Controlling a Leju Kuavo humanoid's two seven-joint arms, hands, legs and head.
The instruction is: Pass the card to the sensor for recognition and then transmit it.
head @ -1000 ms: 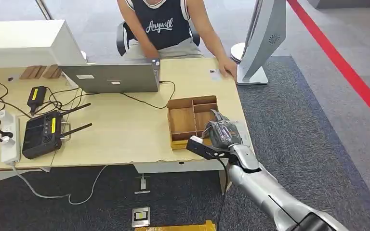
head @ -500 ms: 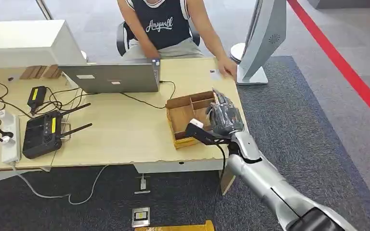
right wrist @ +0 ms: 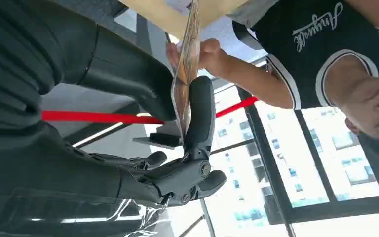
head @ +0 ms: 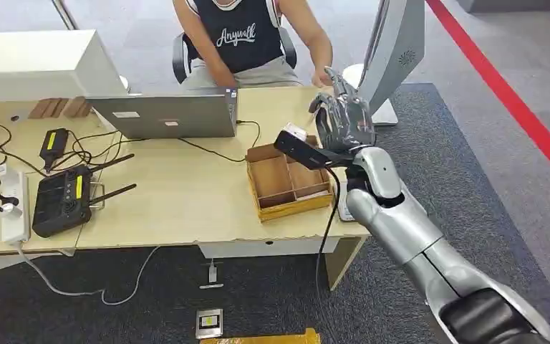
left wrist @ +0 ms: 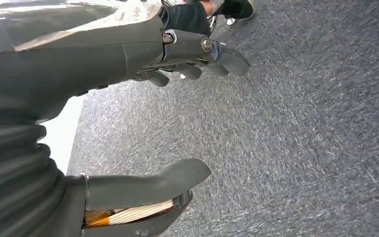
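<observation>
My right hand (head: 340,118) pinches the card (right wrist: 186,64) between thumb and finger, raised above the table's (head: 186,201) far right corner, near the person's hand (right wrist: 205,53). Their vest (head: 240,32) reads "Anywalk". Below sits the wooden tray (head: 286,183); laptop (head: 165,115) further left. My left hand (left wrist: 153,123) hangs empty, fingers apart.

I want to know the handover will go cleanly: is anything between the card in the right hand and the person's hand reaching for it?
Nothing visible stands between them. The right hand pinches the card, and the person's hand is still a short way beyond the card.
</observation>
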